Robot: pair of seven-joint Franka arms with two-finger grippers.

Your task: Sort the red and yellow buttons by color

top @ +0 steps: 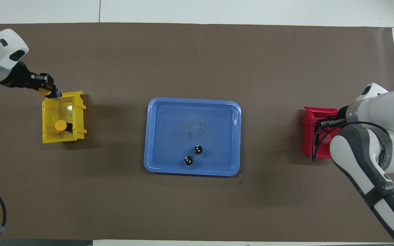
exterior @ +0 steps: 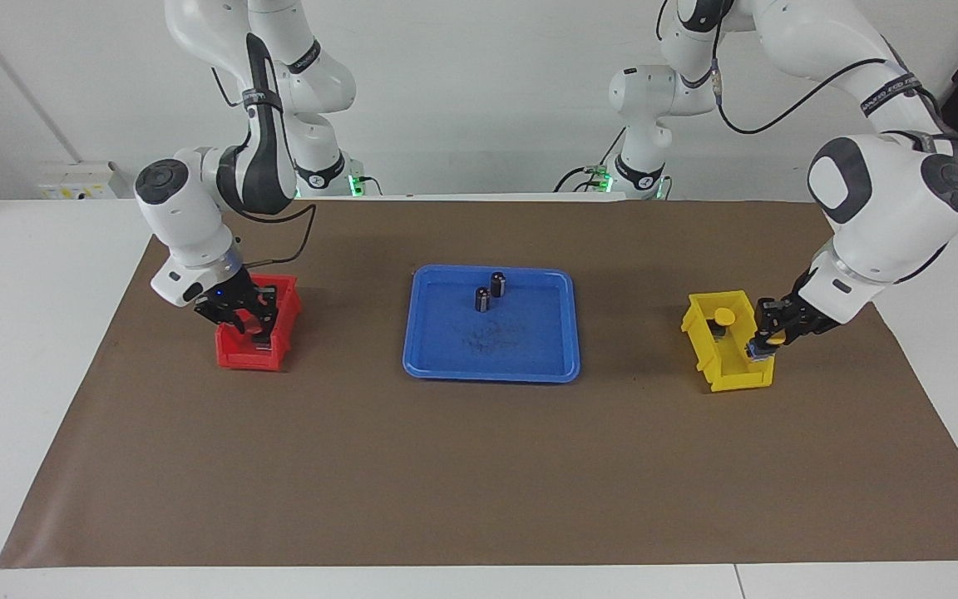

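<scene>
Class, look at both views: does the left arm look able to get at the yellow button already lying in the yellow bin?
Probably yes. The left gripper hangs at the yellow bin rim, gripping another yellow-capped button. The bin is open-topped, nothing covers the lying button, but the jaws are occupied.

The counter (exterior: 22, 349) is smooth, matt white, covered by a flat matt brown mat (exterior: 479, 466) that looks like paper or thin felt. The blue tray (exterior: 491, 366) is moulded plastic with a slight sheen; its floor is scuffed and dull at the middle. The red bin (exterior: 238, 353) and the yellow bin (exterior: 724, 374) are hard, smooth plastic, faintly glossy on their walls. The yellow button (top: 60, 125) in the yellow bin has a smooth plastic cap on a black matt base. The two dark cylinders (exterior: 490, 293) on the tray look glossy on their tops. The arm shells (exterior: 886, 200) are glossy white plastic with smooth dark grey joint covers.
</scene>
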